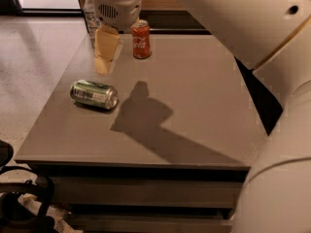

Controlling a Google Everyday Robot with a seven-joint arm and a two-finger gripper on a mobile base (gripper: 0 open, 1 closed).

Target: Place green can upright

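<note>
The green can [94, 94] lies on its side on the left part of the worktop [204, 86], about midway between the near and far edges. Its long axis runs roughly left to right, slanting a little toward the front, and its shiny silver end faces right and slightly forward. White and silver markings show along its green body. It is not upright

The claw [104, 64] hangs over the worktop beyond the green can, toward the far edge and well apart from the can, touching nothing. Its pale yellow tip points down from a white round housing. Whether it is open or closed, I cannot tell

The red can [141, 39] stands upright just to the right of the claw, near the far edge. The bottle [89, 8] stands at the far left corner, mostly hidden behind the claw's housing, with only its clear side and white cap showing

A dark shadow [146, 125] spreads over the middle of the worktop, starting just right of the green can's silver end and running toward the front right. The white arm [252, 28] fills the upper right and the right edge of the view. Pale floor [34, 67] lies to the left of the worktop
</note>
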